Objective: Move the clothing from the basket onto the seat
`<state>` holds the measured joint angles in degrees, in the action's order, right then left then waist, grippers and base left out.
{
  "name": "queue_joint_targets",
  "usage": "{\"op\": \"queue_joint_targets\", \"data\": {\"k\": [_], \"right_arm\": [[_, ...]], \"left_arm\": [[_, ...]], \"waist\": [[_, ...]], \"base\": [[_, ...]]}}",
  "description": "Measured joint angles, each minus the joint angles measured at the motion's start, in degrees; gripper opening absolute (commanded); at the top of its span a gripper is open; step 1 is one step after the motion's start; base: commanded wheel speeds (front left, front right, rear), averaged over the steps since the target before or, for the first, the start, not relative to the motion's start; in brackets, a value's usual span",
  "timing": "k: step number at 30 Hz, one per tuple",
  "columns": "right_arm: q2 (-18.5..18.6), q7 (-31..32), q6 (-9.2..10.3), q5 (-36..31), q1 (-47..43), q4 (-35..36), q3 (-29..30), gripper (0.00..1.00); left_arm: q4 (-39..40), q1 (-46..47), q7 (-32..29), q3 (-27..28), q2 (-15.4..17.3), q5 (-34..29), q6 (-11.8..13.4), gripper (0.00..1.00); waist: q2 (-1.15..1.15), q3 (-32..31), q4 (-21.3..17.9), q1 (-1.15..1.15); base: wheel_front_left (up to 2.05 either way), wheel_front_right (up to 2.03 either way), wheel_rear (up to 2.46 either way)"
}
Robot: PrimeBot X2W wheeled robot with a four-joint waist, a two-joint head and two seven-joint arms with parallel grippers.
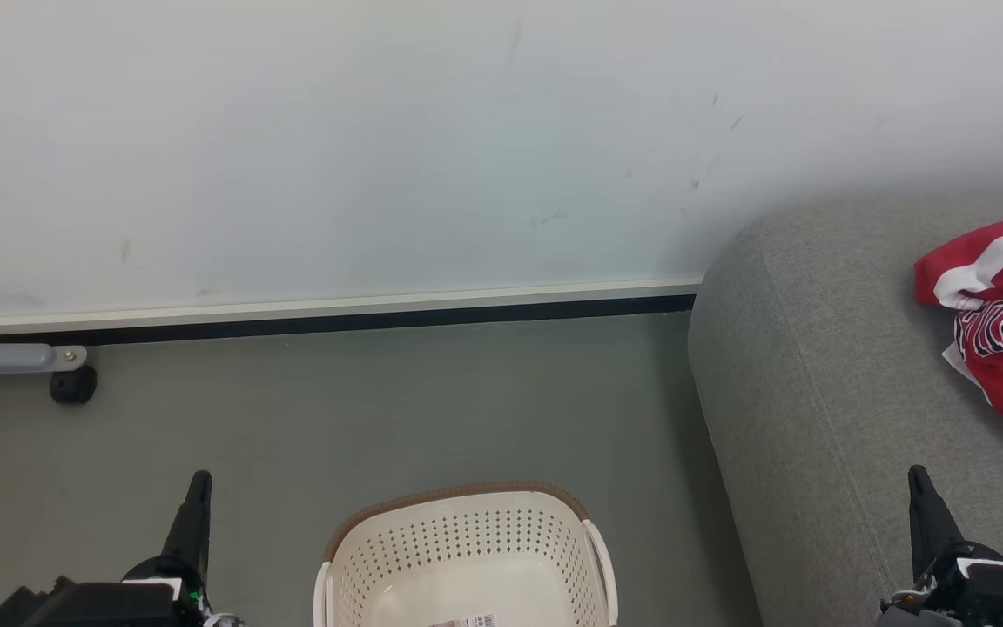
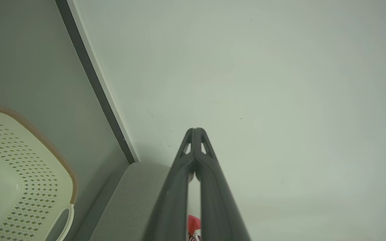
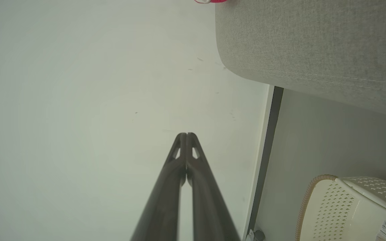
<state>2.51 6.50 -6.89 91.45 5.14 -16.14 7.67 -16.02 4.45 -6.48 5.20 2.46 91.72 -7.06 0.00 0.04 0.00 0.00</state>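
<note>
Clothing (image 1: 1002,322) is spotted bunched on the seat (image 1: 815,392), far right, nearest the right gripper (image 1: 918,475). The basket (image 1: 467,535) is flanked by it and the left gripper (image 1: 199,479), each one's 2 fingers pressed together, nothing held.

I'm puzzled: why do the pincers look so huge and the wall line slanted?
Left wrist view: left pincer sits close to the wide lens, looming; the baseboard slants with the tilted camera. Right wrist view: same for the right pincer.
</note>
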Motion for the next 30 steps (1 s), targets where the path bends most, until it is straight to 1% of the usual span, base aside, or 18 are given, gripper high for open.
{"op": "queue_joint_targets", "data": {"k": [30], "right_arm": [[0.0,0.0,0.00,0.0,0.0,0.0,0.0,0.00]], "left_arm": [[0.0,0.0,0.0,0.0,0.0,0.0,0.0,0.00]], "waist": [[0.00,0.0,0.0,0.00]], "base": [[0.00,0.00,0.00]]}}
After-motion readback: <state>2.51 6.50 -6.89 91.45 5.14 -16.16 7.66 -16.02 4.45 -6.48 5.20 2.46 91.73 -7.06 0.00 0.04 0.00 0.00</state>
